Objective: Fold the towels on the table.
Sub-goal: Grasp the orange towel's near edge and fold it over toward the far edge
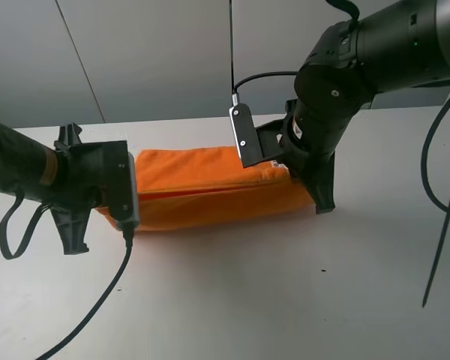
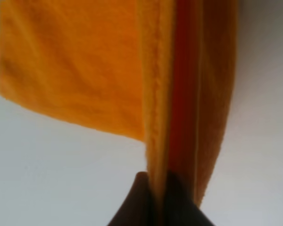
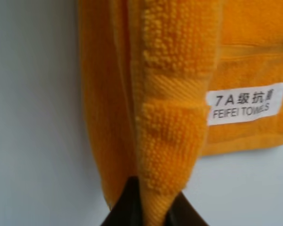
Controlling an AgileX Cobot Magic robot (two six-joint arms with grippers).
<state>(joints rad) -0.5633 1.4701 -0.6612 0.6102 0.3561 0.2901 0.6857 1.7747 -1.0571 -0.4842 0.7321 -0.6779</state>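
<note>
The left gripper (image 2: 156, 190) is clamped on the towel (image 2: 75, 70). Its two dark fingers (image 2: 134, 207) show only as tips at the frame edge, pressed on a thick doubled edge. That picture is soft, so the layers between them cannot be counted. The right gripper (image 3: 153, 200) is likewise closed on the towel's edge, with the pinched terry rising from between its tips past a woven band (image 3: 172, 89). Beside the band a white label (image 3: 245, 103) is only partly readable, its last characters blurred. Both wrist views cut the towel off at the frame. From the high camera the towel lies folded in a long strip across the far middle of the table (image 1: 285, 300), stretched between the two grippers, one at each end. Its left end is hidden behind the left wrist camera (image 1: 124, 191) and its right end behind the right arm (image 1: 337, 90), so neither grip point shows there. A black cable (image 1: 103, 298) trails off the near edge.
</note>
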